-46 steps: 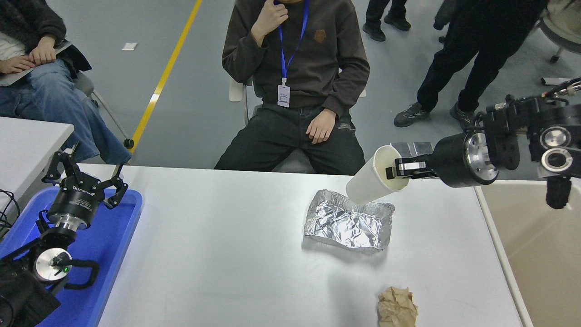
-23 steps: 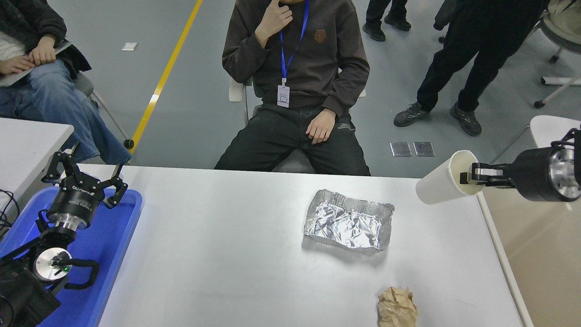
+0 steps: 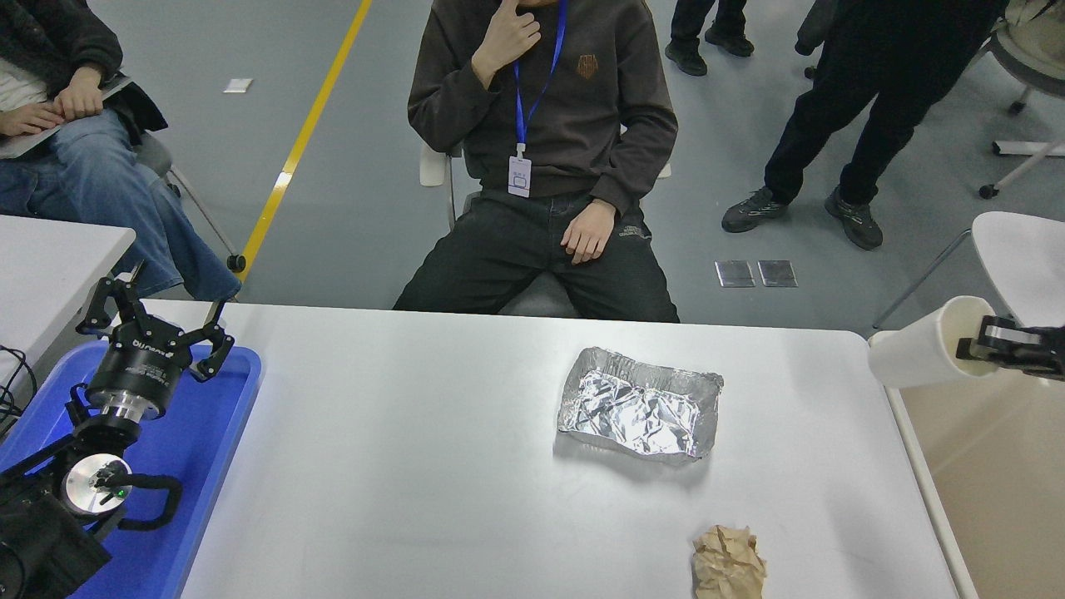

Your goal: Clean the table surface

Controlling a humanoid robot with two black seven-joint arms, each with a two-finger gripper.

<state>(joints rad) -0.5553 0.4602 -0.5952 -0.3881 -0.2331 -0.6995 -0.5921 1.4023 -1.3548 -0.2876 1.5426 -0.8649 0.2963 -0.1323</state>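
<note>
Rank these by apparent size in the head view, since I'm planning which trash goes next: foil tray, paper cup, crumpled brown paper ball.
1. Foil tray, clearly the largest.
2. Paper cup, held sideways in the right gripper past the table's right edge.
3. Crumpled brown paper ball, smallest, though partly cut off at the bottom.

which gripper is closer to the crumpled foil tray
Right. The right gripper, holding a white paper cup, is off the table's right edge; the left gripper is farther from the foil tray, over the blue tray.
</note>
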